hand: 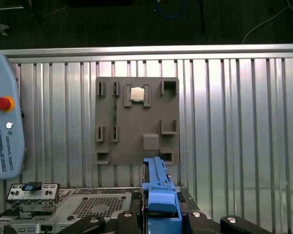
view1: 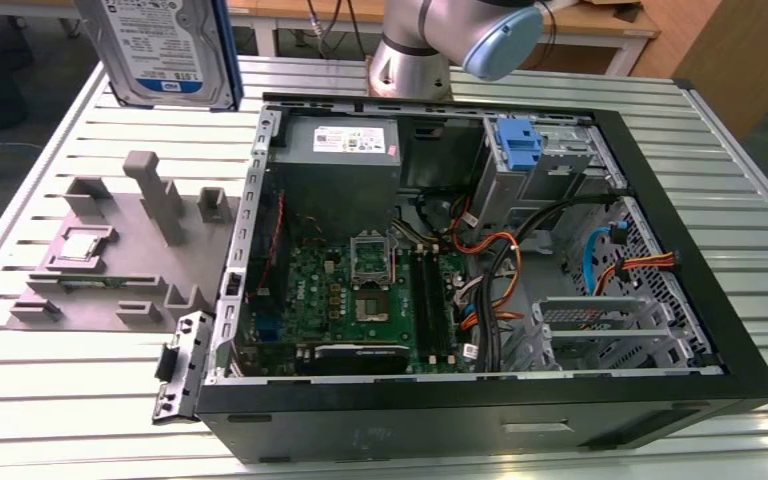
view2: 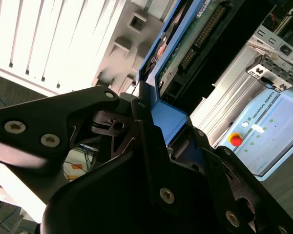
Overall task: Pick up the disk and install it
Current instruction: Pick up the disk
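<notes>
Gripping the disk [view1: 171, 45] by its blue rail [hand: 161, 187], gripper [view2: 147, 109] clenched, high at the exterior view's far left beside the computer case [view1: 491, 430]; may pivot in that edge hold and jam.

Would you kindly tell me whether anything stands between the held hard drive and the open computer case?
Nothing visible does. The end effector grips the flat silver hard drive with blue plastic rails, raised outside the open black computer case toward the exterior view's left, and the case's upward side is uncovered.
</notes>
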Controlling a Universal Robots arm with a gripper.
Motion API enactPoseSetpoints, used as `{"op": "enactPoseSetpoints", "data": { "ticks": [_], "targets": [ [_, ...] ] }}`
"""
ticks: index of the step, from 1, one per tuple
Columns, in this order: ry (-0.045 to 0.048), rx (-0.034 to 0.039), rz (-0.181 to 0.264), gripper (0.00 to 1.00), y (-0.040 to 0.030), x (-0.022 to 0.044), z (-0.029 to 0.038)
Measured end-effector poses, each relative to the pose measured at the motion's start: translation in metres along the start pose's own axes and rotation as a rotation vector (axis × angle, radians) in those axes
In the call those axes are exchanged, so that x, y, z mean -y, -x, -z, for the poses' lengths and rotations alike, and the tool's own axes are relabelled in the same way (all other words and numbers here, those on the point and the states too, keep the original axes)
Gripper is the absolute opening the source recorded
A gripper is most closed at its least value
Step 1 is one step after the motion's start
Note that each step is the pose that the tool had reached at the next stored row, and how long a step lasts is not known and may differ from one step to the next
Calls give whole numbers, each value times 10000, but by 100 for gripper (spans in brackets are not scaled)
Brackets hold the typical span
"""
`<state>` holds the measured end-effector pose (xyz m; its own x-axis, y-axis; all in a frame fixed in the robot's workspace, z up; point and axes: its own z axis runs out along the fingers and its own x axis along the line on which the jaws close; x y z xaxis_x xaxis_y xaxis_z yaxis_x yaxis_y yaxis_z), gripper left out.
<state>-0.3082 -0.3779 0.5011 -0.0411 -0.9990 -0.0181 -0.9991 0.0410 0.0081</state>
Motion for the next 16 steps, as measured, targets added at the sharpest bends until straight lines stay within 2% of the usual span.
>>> {"op": "enactPoseSetpoints", "data": {
  "ticks": [16],
  "targets": [
    [0, 0, 0, 37, 2, 32, 0]
  ]
}}
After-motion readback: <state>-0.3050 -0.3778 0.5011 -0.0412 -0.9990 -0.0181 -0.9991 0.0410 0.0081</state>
